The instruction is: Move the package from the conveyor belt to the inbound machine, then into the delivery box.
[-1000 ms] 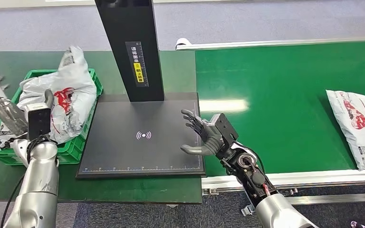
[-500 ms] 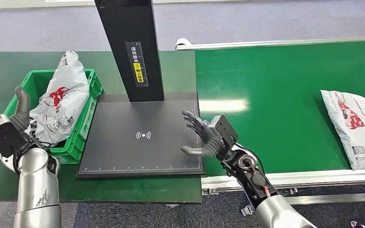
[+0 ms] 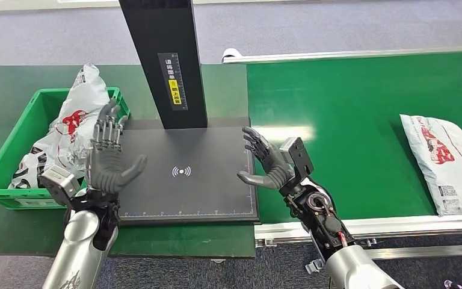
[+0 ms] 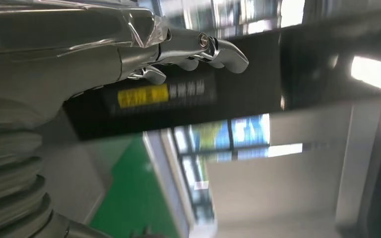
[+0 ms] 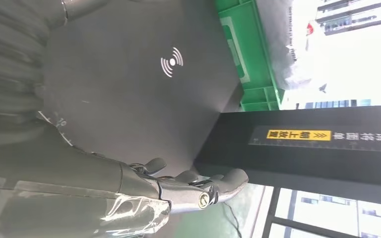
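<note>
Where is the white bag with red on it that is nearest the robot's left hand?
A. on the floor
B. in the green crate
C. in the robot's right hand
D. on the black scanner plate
B: the bag lies in the green crate, beside the open left hand; the scanner plate is bare.

Two packages: one (image 3: pixel 66 141) in the single green crate (image 3: pixel 12 196), one (image 3: pixel 442 161) on the belt (image 3: pixel 349 126) at three o'clock. One scanner (image 3: pixel 180 174).

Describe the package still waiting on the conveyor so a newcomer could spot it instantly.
Start at the broad green conveyor belt on the right. Near its far right end lies a flat white package with red print. Unlike the crumpled bag in the green crate, it lies alone on the belt.
</note>
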Controlling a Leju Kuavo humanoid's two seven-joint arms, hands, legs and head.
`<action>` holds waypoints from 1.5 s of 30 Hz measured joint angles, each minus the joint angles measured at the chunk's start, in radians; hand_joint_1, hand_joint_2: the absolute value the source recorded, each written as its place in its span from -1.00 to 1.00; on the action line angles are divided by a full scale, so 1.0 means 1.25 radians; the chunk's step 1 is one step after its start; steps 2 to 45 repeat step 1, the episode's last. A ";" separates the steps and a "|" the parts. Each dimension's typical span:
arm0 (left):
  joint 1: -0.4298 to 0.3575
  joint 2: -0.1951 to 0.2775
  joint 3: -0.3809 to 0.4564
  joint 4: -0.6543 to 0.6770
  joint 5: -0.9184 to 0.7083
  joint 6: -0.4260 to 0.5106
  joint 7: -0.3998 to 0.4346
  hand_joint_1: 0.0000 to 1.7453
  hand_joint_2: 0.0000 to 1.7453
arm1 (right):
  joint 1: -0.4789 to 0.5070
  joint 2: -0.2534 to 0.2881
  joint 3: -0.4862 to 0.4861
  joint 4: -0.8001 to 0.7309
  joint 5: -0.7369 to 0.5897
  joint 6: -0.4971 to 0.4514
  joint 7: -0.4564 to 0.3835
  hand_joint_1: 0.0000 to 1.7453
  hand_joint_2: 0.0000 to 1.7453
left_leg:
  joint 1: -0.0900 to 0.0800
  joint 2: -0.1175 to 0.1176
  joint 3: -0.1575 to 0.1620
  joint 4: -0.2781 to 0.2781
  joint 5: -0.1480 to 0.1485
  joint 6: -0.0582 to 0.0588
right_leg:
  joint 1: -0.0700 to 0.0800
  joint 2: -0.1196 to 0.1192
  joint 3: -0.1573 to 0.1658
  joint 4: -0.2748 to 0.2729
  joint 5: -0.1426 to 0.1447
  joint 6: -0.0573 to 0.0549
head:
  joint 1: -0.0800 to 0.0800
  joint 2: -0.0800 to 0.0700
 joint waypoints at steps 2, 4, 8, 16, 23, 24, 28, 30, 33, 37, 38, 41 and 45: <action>0.003 0.001 -0.005 0.000 0.001 -0.017 0.001 -1.00 1.00 | -0.001 0.001 -0.002 0.000 -0.001 0.001 0.000 -1.00 1.00 | 0.000 0.000 0.000 0.000 0.000 0.000 | 0.000 0.000 0.000 0.000 0.000 0.000 | 0.000 0.000; 0.003 0.001 -0.005 0.000 0.001 -0.017 0.001 -1.00 1.00 | -0.001 0.001 -0.002 0.000 -0.001 0.001 0.000 -1.00 1.00 | 0.000 0.000 0.000 0.000 0.000 0.000 | 0.000 0.000 0.000 0.000 0.000 0.000 | 0.000 0.000; 0.003 0.001 -0.005 0.000 0.001 -0.017 0.001 -1.00 1.00 | -0.001 0.001 -0.002 0.000 -0.001 0.001 0.000 -1.00 1.00 | 0.000 0.000 0.000 0.000 0.000 0.000 | 0.000 0.000 0.000 0.000 0.000 0.000 | 0.000 0.000; 0.003 0.001 -0.005 0.000 0.001 -0.017 0.001 -1.00 1.00 | -0.001 0.001 -0.002 0.000 -0.001 0.001 0.000 -1.00 1.00 | 0.000 0.000 0.000 0.000 0.000 0.000 | 0.000 0.000 0.000 0.000 0.000 0.000 | 0.000 0.000; 0.003 0.001 -0.005 0.000 0.001 -0.017 0.001 -1.00 1.00 | -0.001 0.001 -0.002 0.000 -0.001 0.001 0.000 -1.00 1.00 | 0.000 0.000 0.000 0.000 0.000 0.000 | 0.000 0.000 0.000 0.000 0.000 0.000 | 0.000 0.000; 0.003 0.001 -0.005 0.000 0.001 -0.017 0.001 -1.00 1.00 | -0.001 0.001 -0.002 0.000 -0.001 0.001 0.000 -1.00 1.00 | 0.000 0.000 0.000 0.000 0.000 0.000 | 0.000 0.000 0.000 0.000 0.000 0.000 | 0.000 0.000; 0.003 0.001 -0.005 0.000 0.001 -0.017 0.001 -1.00 1.00 | -0.001 0.001 -0.002 0.000 -0.001 0.001 0.000 -1.00 1.00 | 0.000 0.000 0.000 0.000 0.000 0.000 | 0.000 0.000 0.000 0.000 0.000 0.000 | 0.000 0.000; 0.003 0.001 -0.005 0.000 0.001 -0.017 0.001 -1.00 1.00 | -0.001 0.001 -0.002 0.000 -0.001 0.001 0.000 -1.00 1.00 | 0.000 0.000 0.000 0.000 0.000 0.000 | 0.000 0.000 0.000 0.000 0.000 0.000 | 0.000 0.000; 0.003 0.001 -0.005 0.000 0.001 -0.017 0.001 -1.00 1.00 | -0.001 0.001 -0.002 0.000 -0.001 0.001 0.000 -1.00 1.00 | 0.000 0.000 0.000 0.000 0.000 0.000 | 0.000 0.000 0.000 0.000 0.000 0.000 | 0.000 0.000; 0.003 0.001 -0.005 0.000 0.001 -0.017 0.001 -1.00 1.00 | -0.001 0.001 -0.002 0.000 -0.001 0.001 0.000 -1.00 1.00 | 0.000 0.000 0.000 0.000 0.000 0.000 | 0.000 0.000 0.000 0.000 0.000 0.000 | 0.000 0.000; 0.003 0.001 -0.005 0.000 0.001 -0.017 0.001 -1.00 1.00 | -0.001 0.001 -0.002 0.000 -0.001 0.001 0.000 -1.00 1.00 | 0.000 0.000 0.000 0.000 0.000 0.000 | 0.000 0.000 0.000 0.000 0.000 0.000 | 0.000 0.000; 0.003 0.001 -0.005 0.000 0.001 -0.017 0.001 -1.00 1.00 | -0.001 0.001 -0.002 0.000 -0.001 0.001 0.000 -1.00 1.00 | 0.000 0.000 0.000 0.000 0.000 0.000 | 0.000 0.000 0.000 0.000 0.000 0.000 | 0.000 0.000; 0.003 0.001 -0.005 0.000 0.001 -0.017 0.001 -1.00 1.00 | -0.001 0.001 -0.002 0.000 -0.001 0.001 0.000 -1.00 1.00 | 0.000 0.000 0.000 0.000 0.000 0.000 | 0.000 0.000 0.000 0.000 0.000 0.000 | 0.000 0.000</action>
